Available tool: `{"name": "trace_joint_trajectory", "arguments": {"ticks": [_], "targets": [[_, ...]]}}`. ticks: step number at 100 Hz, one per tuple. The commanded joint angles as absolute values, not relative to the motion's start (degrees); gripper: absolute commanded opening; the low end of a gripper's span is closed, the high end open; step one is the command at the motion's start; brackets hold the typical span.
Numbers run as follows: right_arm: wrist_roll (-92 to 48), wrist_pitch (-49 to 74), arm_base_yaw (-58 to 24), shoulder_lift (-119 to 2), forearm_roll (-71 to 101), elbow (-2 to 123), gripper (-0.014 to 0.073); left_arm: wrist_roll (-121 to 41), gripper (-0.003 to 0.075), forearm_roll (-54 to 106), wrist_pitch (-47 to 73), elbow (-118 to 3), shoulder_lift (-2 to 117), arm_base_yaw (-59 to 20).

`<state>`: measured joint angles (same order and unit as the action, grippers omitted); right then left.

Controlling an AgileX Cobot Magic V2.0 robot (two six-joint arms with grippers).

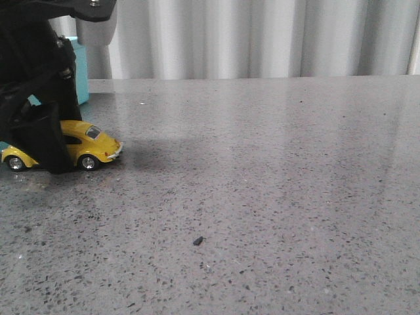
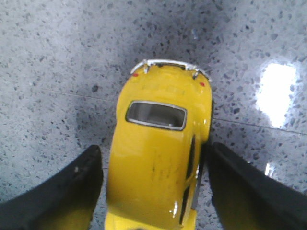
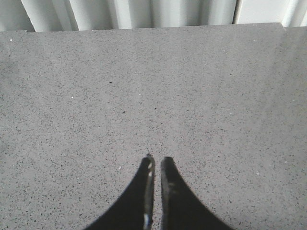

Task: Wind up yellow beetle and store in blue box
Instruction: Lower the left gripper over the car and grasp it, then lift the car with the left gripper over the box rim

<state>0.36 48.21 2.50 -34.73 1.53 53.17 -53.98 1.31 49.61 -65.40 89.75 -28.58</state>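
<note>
Beetle: the yellow beetle (image 1: 88,146) sits on its wheels on the grey table (image 1: 262,197), far over on the left side, with its front pointing left.

Left gripper: the left gripper (image 2: 152,191) is down over the car, one black finger (image 2: 72,191) on each side of it. The fingers are spread. In the wrist view one finger looks to be right against the car's side and the other has a small gap (I cannot tell if they are squeezing it).

Box: the blue box (image 1: 81,71) stands just behind the car and the left arm. Only a small blue bit shows past the arm, so I cannot tell if the lid is on or what is inside. The car is outside the box, on the table.

Right gripper: the right gripper (image 3: 157,167) is over bare table, its two fingers almost pressed together with only a thin slit between them, holding nothing.

Speck: a small dark speck (image 1: 197,241) lies on the table, well apart from the car.
</note>
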Motion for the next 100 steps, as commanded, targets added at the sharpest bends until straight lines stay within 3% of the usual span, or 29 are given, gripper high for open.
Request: {"name": "trace_joint_trajectory", "arguments": {"ticks": [1,48,100], "targets": [[0.0,44.4,2.4,-34.8,1.4,54.5,-0.0041,-53.7,0.0403,1.4,48.4,-67.1,87.9,-29.0],[0.0,44.4,2.4,-34.8,1.4,54.5,-0.0041,-53.6,0.0111,1.4,48.7,-68.4,87.9,-29.0],[0.0,44.4,2.4,-34.8,1.4,54.5,-0.0041,-46.9,0.0093,4.5,63.5,-96.1,87.3,-28.0]]}}
